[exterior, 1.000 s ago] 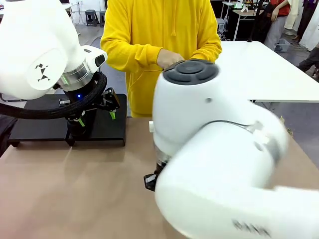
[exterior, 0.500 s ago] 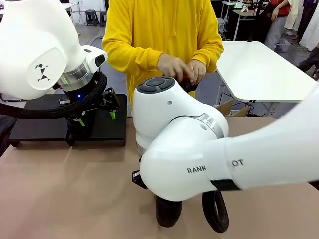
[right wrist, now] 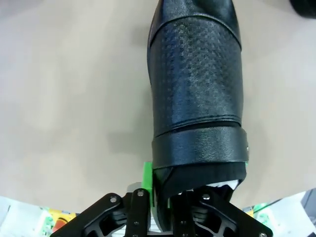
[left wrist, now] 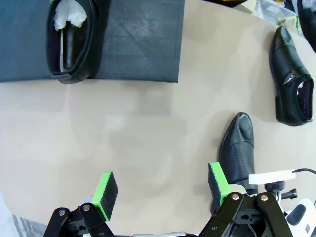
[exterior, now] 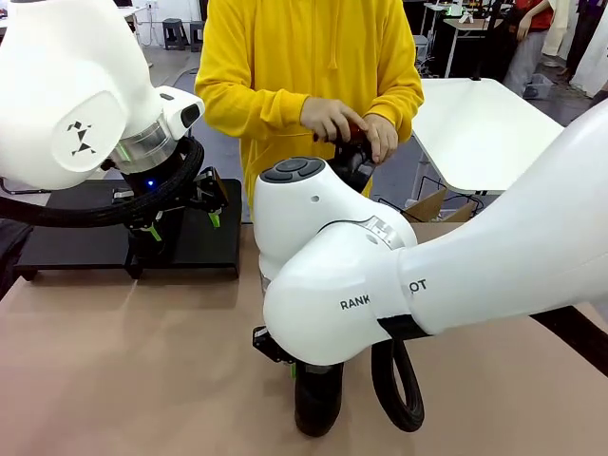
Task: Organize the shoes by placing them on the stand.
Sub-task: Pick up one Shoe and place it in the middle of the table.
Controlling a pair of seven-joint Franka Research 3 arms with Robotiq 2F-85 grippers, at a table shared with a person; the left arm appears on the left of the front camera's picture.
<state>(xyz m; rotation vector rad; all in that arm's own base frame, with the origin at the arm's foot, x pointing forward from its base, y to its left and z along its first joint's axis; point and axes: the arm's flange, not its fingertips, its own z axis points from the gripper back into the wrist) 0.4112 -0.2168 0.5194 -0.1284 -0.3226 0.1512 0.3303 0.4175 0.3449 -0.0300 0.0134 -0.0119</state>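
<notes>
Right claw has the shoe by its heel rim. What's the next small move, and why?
Probably open the right claw and let go. It is clamped on the textured shoe's heel rim, down by the tabletop, and the stand sits raised, with free room beside the placed shoe. Opening first should avoid dragging the leather.

Your left gripper (left wrist: 162, 186) pointed down at a tilt, jaws spread wide, your right arm bent low across the middle, right gripper (right wrist: 159, 186) pinched narrow on a shoe (right wrist: 197, 84) rim.
</notes>
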